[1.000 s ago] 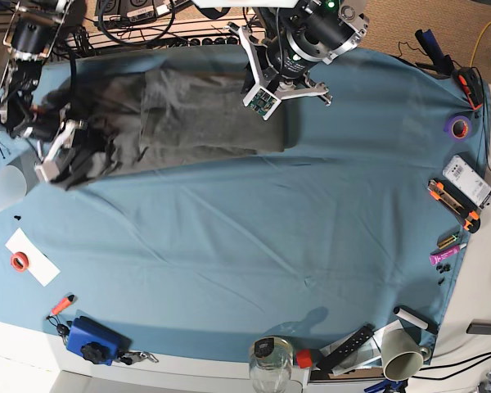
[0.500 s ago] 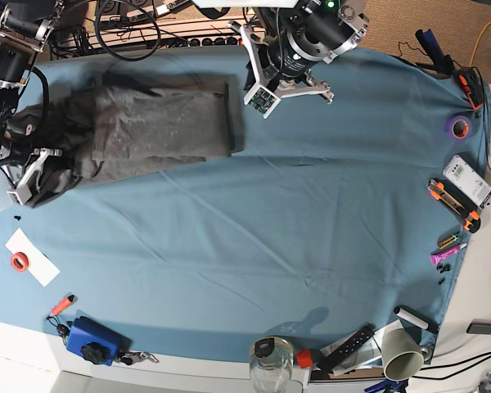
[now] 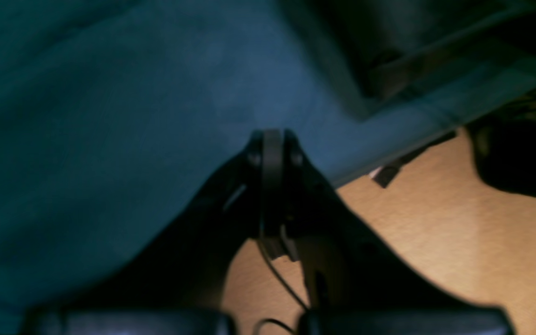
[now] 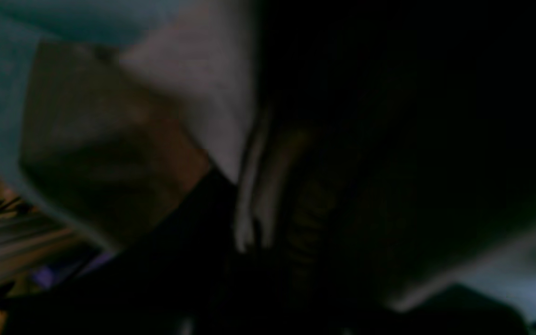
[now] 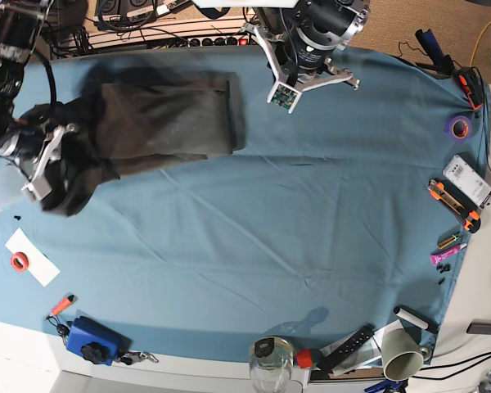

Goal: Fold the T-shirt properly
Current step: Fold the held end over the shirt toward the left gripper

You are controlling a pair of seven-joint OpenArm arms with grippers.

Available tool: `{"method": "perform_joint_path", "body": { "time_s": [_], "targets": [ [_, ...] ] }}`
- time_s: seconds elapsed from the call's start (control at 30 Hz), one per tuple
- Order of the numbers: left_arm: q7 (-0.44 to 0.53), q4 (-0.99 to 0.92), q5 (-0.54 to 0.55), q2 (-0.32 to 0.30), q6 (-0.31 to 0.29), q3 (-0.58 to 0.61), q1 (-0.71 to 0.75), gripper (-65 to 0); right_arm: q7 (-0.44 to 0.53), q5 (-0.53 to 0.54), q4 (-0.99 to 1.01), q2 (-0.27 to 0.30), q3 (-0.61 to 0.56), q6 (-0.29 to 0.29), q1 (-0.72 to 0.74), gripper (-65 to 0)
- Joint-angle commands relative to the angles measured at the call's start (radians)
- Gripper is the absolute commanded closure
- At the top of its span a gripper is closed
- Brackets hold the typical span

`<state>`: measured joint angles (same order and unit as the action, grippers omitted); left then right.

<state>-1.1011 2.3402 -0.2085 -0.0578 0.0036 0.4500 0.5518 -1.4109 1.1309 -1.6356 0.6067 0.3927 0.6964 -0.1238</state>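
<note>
Looking at the left wrist view first, the left tool [image 3: 272, 158] has its two sides pressed together with nothing between them. It hangs over the blue cloth [image 3: 110, 116], close to where the cloth ends and a brown floor shows at the lower right. The view is blurry.

The right wrist view is very dark and blurry. Dark stuff fills most of it, likely the shirt [image 4: 389, 139] bunched up close to the camera. I cannot tell from this view if the right tool is spread or pinching.

In the base view, the shirt [image 5: 159, 119] lies at the upper left of the frame on the surface [image 5: 270, 246]. Its right part lies flat with a straight edge. Its left part is bunched in a dark lump around the right tool [image 5: 42, 172], which seems to be pinching that lump, though the tips are hidden. The left tool [image 5: 288, 92] is at the top middle, just right of the shirt and not touching it.

Half a second ago the lump sat further left. Now the right tool has carried it a bit right and down, and the left tool has moved off to the right. I think the shirt is only partly folded, and the bunched end still needs laying flat.
</note>
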Motion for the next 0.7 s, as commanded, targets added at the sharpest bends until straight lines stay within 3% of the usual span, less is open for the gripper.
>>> {"method": "perform_joint_path", "body": {
  "time_s": [0.0,0.27,0.53,0.67],
  "targets": [
    [0.007,0.016,-0.002,0.005,0.001,0.004,0.003,0.0,0.015,0.045,-0.040,0.005,0.008,0.002,-0.011,0.0],
    [0.007,0.016,-0.001,0.005,0.001,0.004,0.020,0.0,0.015,0.145,-0.193,-0.167,0.008,0.002,-0.042,0.0],
    [0.009,0.016,-0.001,0.005,0.000,0.004,0.033,0.0,0.015,0.099,-0.216,-0.319,0.002,0.002,-0.039,0.0],
    [0.009,0.016,-0.001,0.005,0.000,0.004,0.033,0.0,0.015,0.043,-0.216,-0.369,-0.038,0.002,-0.039,0.0]
  ]
}}
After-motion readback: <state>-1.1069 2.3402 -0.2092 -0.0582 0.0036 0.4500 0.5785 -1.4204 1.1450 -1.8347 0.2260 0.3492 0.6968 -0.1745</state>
